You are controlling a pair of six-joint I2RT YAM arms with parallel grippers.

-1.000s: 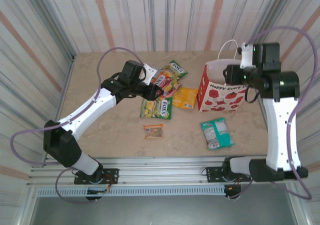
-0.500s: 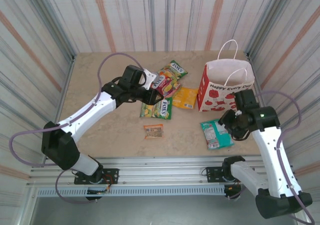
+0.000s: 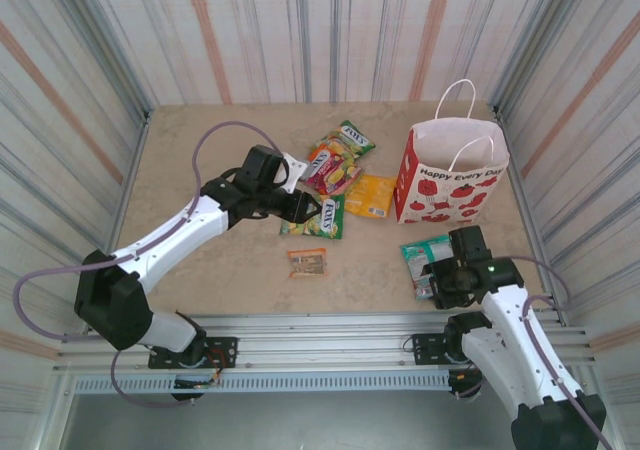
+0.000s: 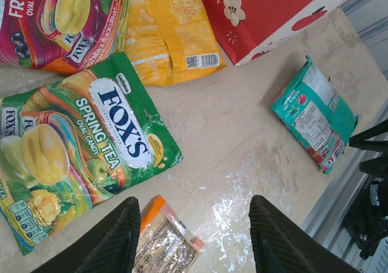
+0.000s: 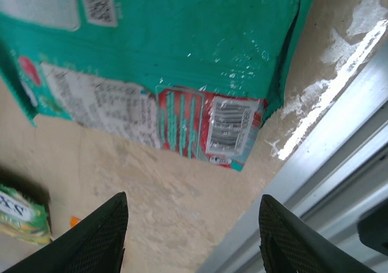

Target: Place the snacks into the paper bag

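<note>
Hovering spread and empty, the right tool [image 5: 193, 201] sits over the teal packet [image 5: 151, 54], which lies flat by the near right corner of the desk [image 3: 200, 150]. Its long axis runs near edge to far, barcode end nearest. The left tool [image 4: 194, 203], also released, hangs beside a green candy bag [image 4: 79, 158]. Every packet I see lies outside the paper bag [image 3: 450, 185], which stands upright toward the far right corner; bagging seems unstarted.

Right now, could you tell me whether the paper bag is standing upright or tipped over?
Upright: the bag stands on its base with its open mouth facing up, so the top view looks down into it.
</note>
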